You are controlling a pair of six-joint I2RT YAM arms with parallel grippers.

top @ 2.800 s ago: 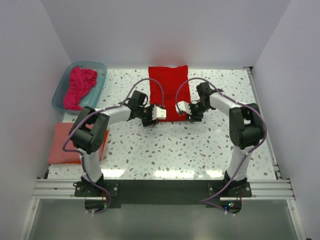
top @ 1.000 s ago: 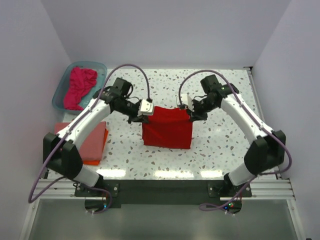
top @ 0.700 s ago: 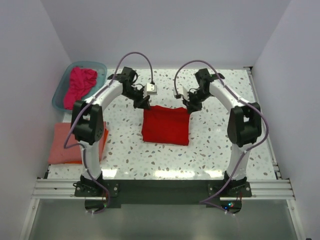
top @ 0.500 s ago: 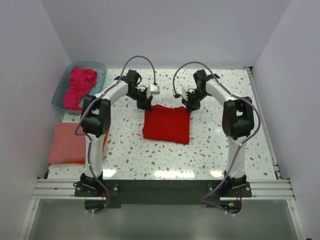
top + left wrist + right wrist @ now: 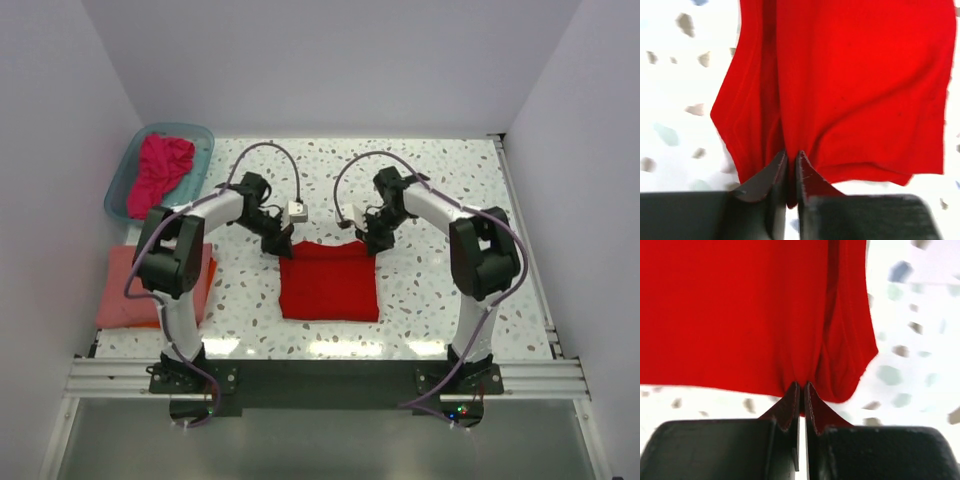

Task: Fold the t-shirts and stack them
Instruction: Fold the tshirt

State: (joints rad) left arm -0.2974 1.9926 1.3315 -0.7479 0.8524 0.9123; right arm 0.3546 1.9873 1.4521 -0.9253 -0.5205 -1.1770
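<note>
Clearly, my left tool point(image 5: 792, 154) clamped one far corner of the red t-shirt point(image 5: 328, 288), and my right tool point(image 5: 802, 386) gripped the other. I saw it lying folded, mid-surface point(image 5: 432, 292).

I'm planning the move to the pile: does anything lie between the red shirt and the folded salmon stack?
Nothing loose lies on the table between the red t-shirt and the folded stack. Only the left arm's elbow hangs over the stack's right edge. The left gripper and right gripper pinch the shirt's far corners.
</note>
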